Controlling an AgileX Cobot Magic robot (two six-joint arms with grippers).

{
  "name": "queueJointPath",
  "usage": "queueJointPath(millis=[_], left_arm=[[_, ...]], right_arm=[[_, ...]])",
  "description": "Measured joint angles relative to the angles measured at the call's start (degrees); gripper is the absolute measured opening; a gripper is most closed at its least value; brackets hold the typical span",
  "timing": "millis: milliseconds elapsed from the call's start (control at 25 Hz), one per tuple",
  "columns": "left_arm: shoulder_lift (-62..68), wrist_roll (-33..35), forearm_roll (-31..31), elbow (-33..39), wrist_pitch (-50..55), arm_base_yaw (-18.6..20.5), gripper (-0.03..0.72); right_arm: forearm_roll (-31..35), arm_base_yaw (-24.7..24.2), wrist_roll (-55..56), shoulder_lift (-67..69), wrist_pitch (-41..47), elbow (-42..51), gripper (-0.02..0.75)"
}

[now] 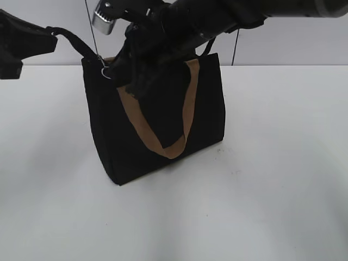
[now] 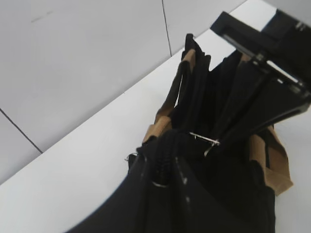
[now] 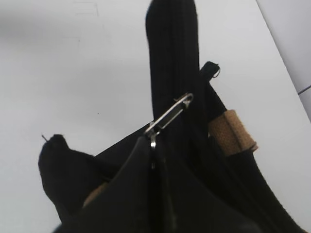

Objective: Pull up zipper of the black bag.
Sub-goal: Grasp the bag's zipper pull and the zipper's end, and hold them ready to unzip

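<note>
The black bag (image 1: 157, 125) stands upright on the white table, with a tan handle (image 1: 174, 147) hanging down its front. My left gripper (image 1: 51, 33) is shut on the far end of the black fabric strap that runs out from the bag's left top corner and holds it taut; the left wrist view shows the jaws (image 2: 165, 160) closed on black fabric. My right gripper (image 1: 117, 68) reaches across over the bag's top left. It is shut on the zipper's silvery pull (image 3: 170, 112), whose ring shows near the left corner (image 1: 105, 70) and in the left wrist view (image 2: 206, 141). The zip track runs away from the jaws (image 3: 153, 145).
The white table (image 1: 272, 190) extends around the bag, and its back edge meets a grey wall (image 1: 283, 43). Thin dark cables (image 1: 89, 22) hang behind the bag. The right arm (image 1: 228, 16) crosses above the bag's top.
</note>
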Motion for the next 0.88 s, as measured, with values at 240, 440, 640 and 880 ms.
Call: queueJointPath(millis=[240, 440, 640, 880], left_arm=[[0.0, -12.7, 20.1, 0.0, 2.3, 0.0, 0.072], [0.0, -24.1, 34.2, 0.0, 8.0, 1.7, 0.072], [0.1, -26.1, 35.2, 0.0, 11.7, 4.8, 0.072], [0.5, -26.3, 35.0, -0.1, 13.1, 5.7, 0.072]], right_arm=[[-0.1, -0.5, 0.6, -0.9, 0.9, 0.0, -0.001], [-0.2, -0.9, 1.5, -0.9, 1.2, 0.0, -0.001], [0.2, -0.9, 2.0, -0.9, 1.8, 0.0, -0.001], [0.4, -0.9, 3.1, -0.9, 2.1, 0.0, -0.001]])
